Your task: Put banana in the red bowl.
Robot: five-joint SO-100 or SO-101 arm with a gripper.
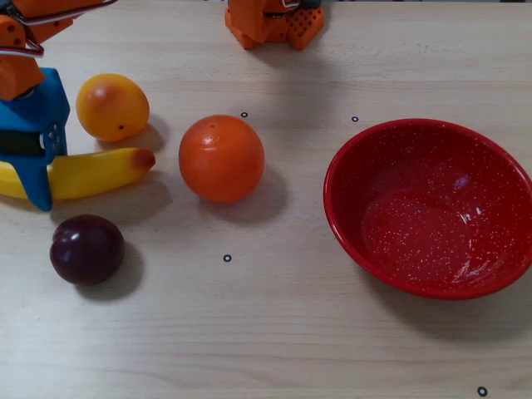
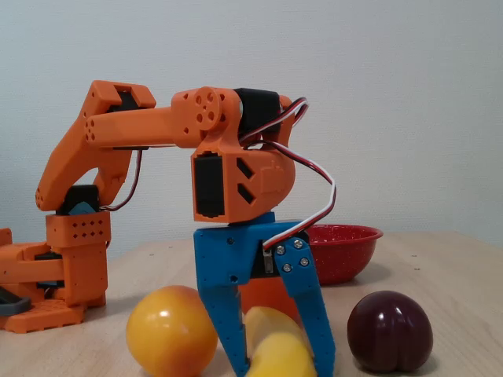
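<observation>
No readable txt, labels, brands or nos. found in either view. Only small unmarked black ring dots are seen on the desk (image 1: pixel 274 332).

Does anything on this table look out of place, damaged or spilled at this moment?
Nothing stands out. The gripper straddles the banana, the red bowl sits upright and empty, and the other fruits lie whole on the table. No spill or damage shows.
</observation>
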